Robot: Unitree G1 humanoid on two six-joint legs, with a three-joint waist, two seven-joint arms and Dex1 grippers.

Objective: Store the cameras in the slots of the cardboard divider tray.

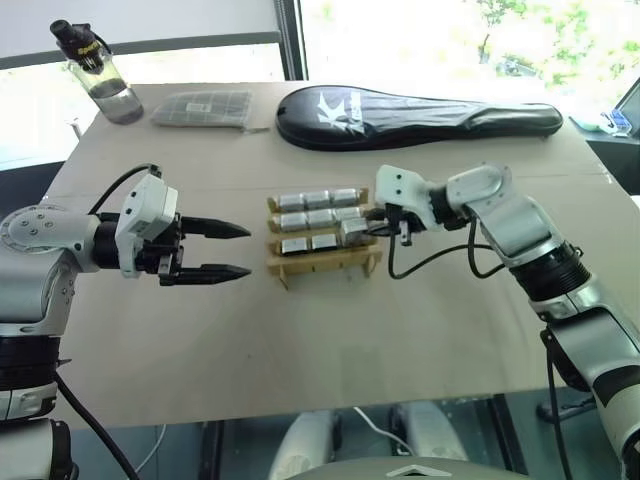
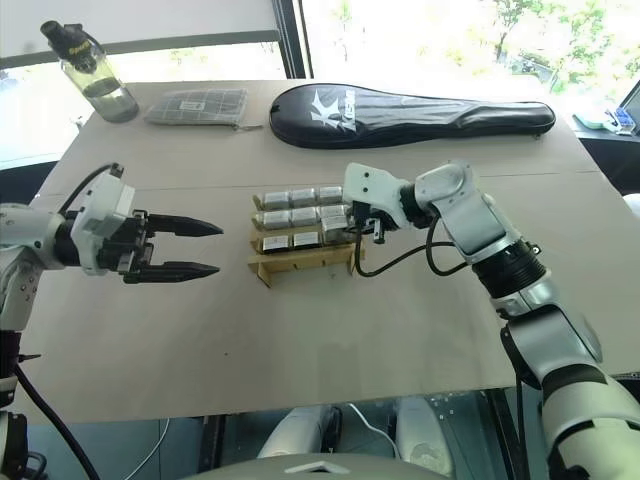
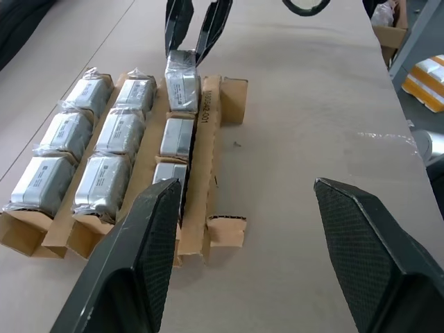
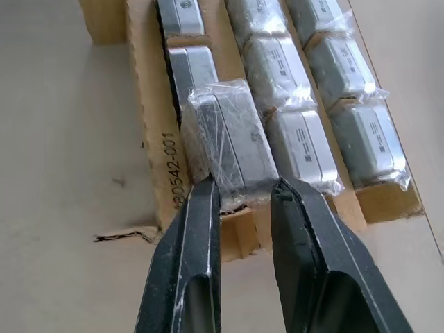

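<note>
The cardboard divider tray (image 1: 325, 262) sits mid-table. Several plastic-wrapped silver cameras (image 1: 318, 197) fill its two far rows, and two more lie in the third row (image 3: 175, 137). My right gripper (image 4: 243, 191) is shut on one more camera (image 4: 229, 139), holding it tilted at the right end of that third row, its lower edge at the slot. From the head, this gripper (image 1: 372, 222) is at the tray's right side. My left gripper (image 1: 245, 250) hovers open and empty just left of the tray, its fingers (image 3: 149, 243) pointing at it.
At the table's far edge stand a water bottle (image 1: 95, 70), a flat grey gridded packet (image 1: 203, 108) and a long black racket case (image 1: 410, 115). The tray's nearest row holds two cameras. Bare tabletop (image 1: 330, 340) lies in front of the tray.
</note>
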